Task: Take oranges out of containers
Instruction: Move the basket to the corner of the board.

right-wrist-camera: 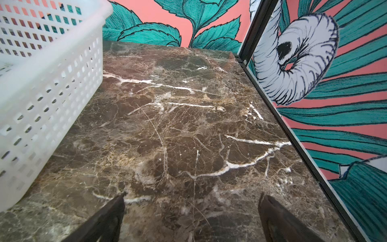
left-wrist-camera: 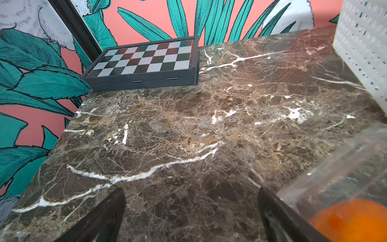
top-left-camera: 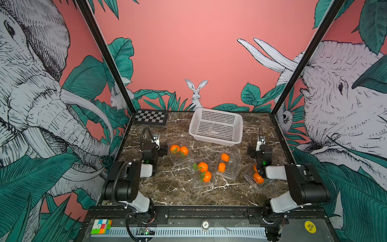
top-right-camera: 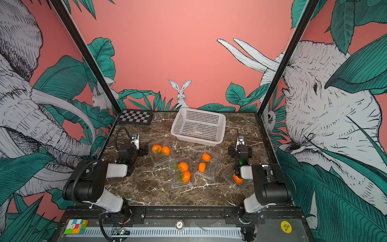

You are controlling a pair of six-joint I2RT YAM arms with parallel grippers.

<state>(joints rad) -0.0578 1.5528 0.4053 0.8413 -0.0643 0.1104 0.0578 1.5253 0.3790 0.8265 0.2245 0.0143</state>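
Several clear containers lie mid-table in both top views, each holding oranges. The far-left container (top-left-camera: 180,160) holds two leafy oranges (top-left-camera: 183,150). Beside it are a middle container (top-left-camera: 204,182) and another container (top-left-camera: 230,167) with two oranges (top-left-camera: 225,157). The right arm partly hides the near-right container (top-left-camera: 252,181) and its oranges (top-left-camera: 258,178). My left gripper (top-left-camera: 155,137) (left-wrist-camera: 191,190) is open over bare marble, just left of the far-left container (left-wrist-camera: 345,167). My right gripper (top-left-camera: 261,139) (right-wrist-camera: 191,196) is open and empty over marble, behind the near-right container.
A white perforated basket (top-left-camera: 213,138) (right-wrist-camera: 41,88) stands at the back centre, with nothing in it. A folded chessboard (top-left-camera: 150,117) (left-wrist-camera: 146,60) lies at the back left corner. A colour cube (top-left-camera: 101,226) rests on the front ledge. Printed walls flank the marble table (top-left-camera: 167,192).
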